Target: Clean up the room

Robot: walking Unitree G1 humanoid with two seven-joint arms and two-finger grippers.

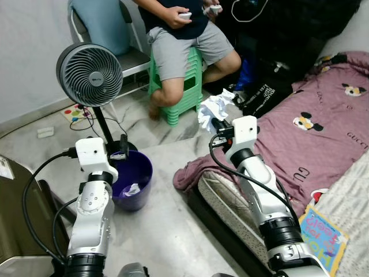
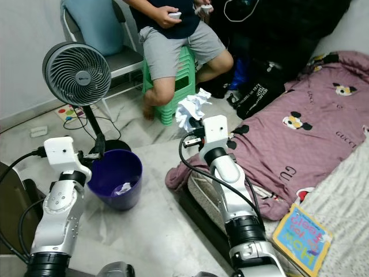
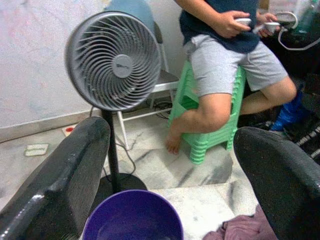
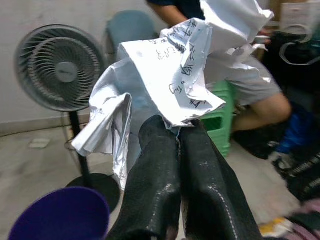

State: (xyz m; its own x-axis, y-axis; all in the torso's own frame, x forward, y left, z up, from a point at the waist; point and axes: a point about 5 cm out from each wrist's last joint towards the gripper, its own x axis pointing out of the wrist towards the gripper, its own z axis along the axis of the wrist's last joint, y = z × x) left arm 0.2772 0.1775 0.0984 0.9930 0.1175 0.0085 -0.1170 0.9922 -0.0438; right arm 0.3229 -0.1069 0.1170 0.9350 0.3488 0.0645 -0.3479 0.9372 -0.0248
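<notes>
A crumpled white paper [image 1: 214, 108] with handwriting is pinched in my right gripper [image 1: 217, 124], held in the air above the edge of the purple blanket [image 1: 300, 138]. In the right wrist view the paper [image 4: 170, 65] fans out above the two black fingers [image 4: 165, 185], which are pressed together on it. A purple waste bin [image 1: 134, 179] stands on the floor to the left, with a scrap of paper [image 1: 131, 188] inside. My left gripper [image 1: 120, 151] hovers at the bin's near-left rim, its fingers [image 3: 65, 175] wide apart and empty.
A grey standing fan [image 1: 89, 75] rises just behind the bin, its cord on the floor. A person [image 1: 184, 40] sits on stacked green stools [image 1: 183, 92]. The mattress with a colourful book [image 1: 320, 231] lies at right. Marble floor stretches between bin and mattress.
</notes>
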